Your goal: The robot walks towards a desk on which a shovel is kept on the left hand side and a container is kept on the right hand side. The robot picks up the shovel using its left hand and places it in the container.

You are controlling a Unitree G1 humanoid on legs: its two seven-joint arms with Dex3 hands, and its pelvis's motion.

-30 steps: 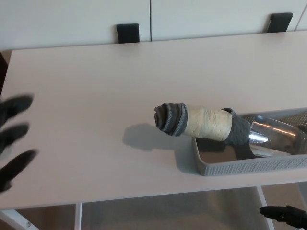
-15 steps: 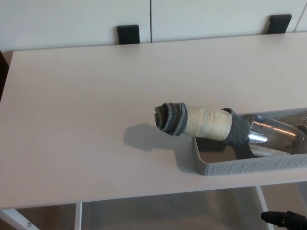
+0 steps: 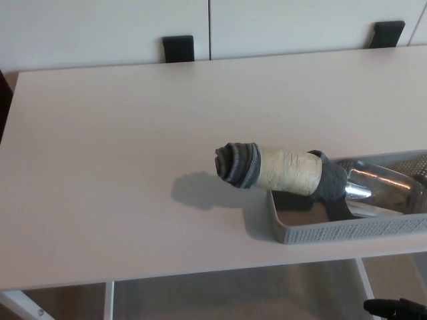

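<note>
— What did the pale desk (image 3: 120, 173) look like?
— Smooth, plain, a white wall behind it.
— Any fingers?
— Left hand out of sight. The right hand (image 3: 397, 309) was a dark sliver at five o'clock; its grasp couldn't be judged.
— And the container (image 3: 333, 232)?
— Grey, perforated, at four o'clock, holding the shovel (image 3: 313, 177): shiny metal scoop inside, cloth-wrapped handle jutting over the rim toward nine o'clock.
</note>
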